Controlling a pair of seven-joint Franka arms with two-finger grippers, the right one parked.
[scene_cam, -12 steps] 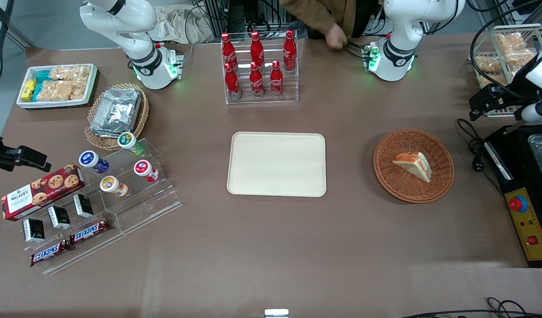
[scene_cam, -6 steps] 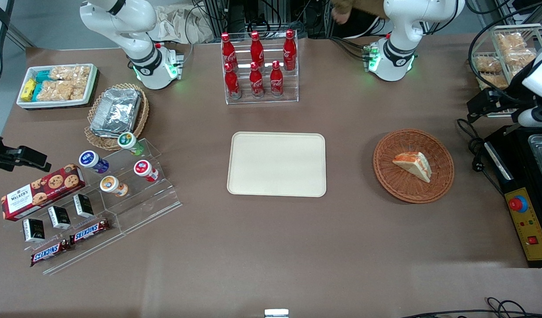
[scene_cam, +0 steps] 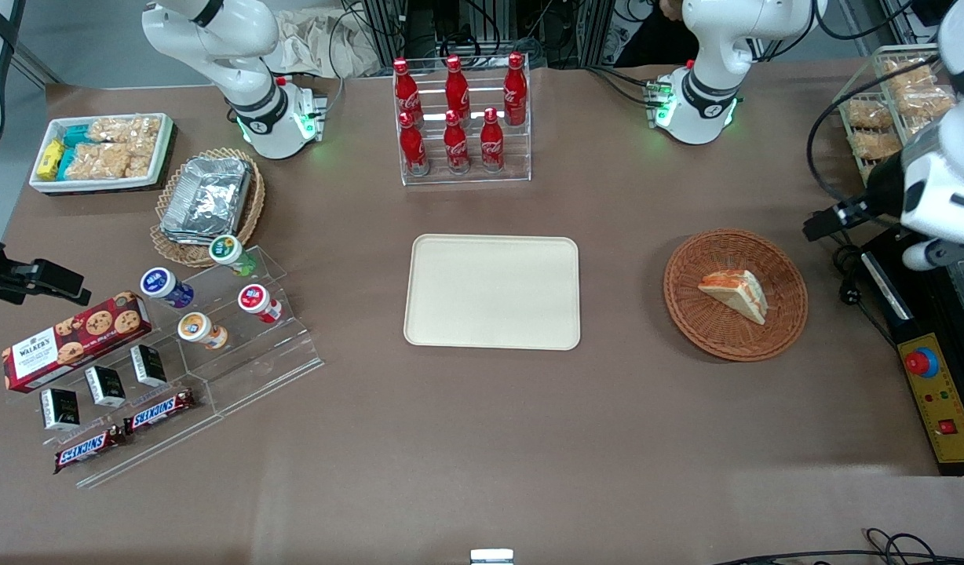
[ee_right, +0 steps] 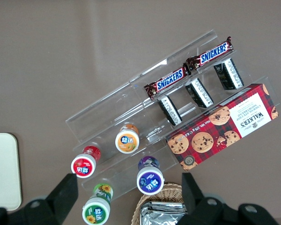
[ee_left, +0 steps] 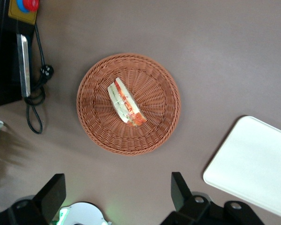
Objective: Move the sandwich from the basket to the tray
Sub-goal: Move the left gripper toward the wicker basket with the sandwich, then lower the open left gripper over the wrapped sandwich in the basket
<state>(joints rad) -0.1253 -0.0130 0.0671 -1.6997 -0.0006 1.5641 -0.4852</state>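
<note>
Reddish-brown wicker forms the round, shallow basket (scene_cam: 735, 294) you are working from; it sits on the brown table (scene_cam: 482, 439) toward the working arm's end. Inside it lies the sandwich (scene_cam: 735, 294), a white-bread wedge with orange-red and green filling showing along its cut edge, resting flat near the basket's middle. The wrist camera looks straight down on that same sandwich (ee_left: 125, 101) in the basket (ee_left: 152, 136).

The cream-beige tray (scene_cam: 492, 291) lies flat at the centre of the table, well apart from the basket, with bare table between them. Its rounded corner (ee_left: 253, 168) also shows in the wrist view.

Your gripper (ee_left: 116, 193) hangs high above the table, beside the basket and not over the sandwich, touching nothing. Its two dark fingers (ee_left: 180, 190) stand wide apart, with nothing between them. From the front, you see the arm's white wrist (scene_cam: 933, 196) above the black control box (scene_cam: 933, 392) at the table's edge.

A clear rack of red cola bottles (scene_cam: 460, 118) stands farther from the front camera than the tray.
</note>
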